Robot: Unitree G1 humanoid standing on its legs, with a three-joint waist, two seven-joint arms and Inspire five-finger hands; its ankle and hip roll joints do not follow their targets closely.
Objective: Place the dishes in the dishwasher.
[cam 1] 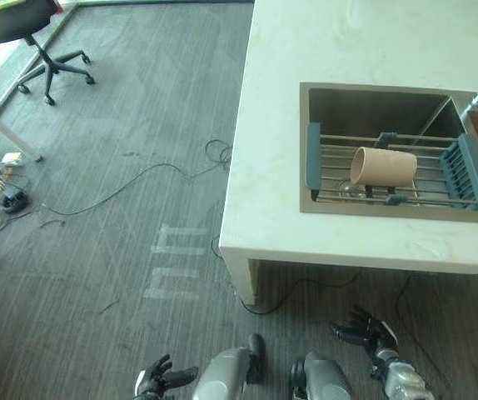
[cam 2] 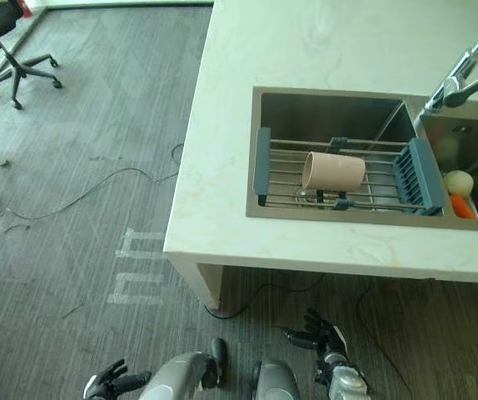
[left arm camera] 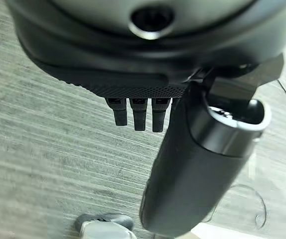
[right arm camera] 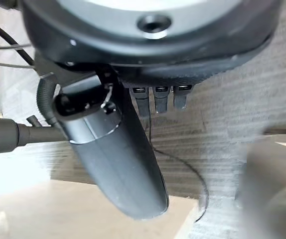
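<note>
Both the left hand point(cam 1: 157, 377) and right hand point(cam 1: 368, 331) are held low with fingers relaxed and nothing grasped. The beige cup point(cam 1: 383, 166) is seen well beyond the right hand, lying sideways on the sink rack point(cam 1: 464, 171), presumably left draining in the sink.

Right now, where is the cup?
The tan cup lies on its side on the wire drying rack across the sink, in the white counter to the robot's right.
</note>
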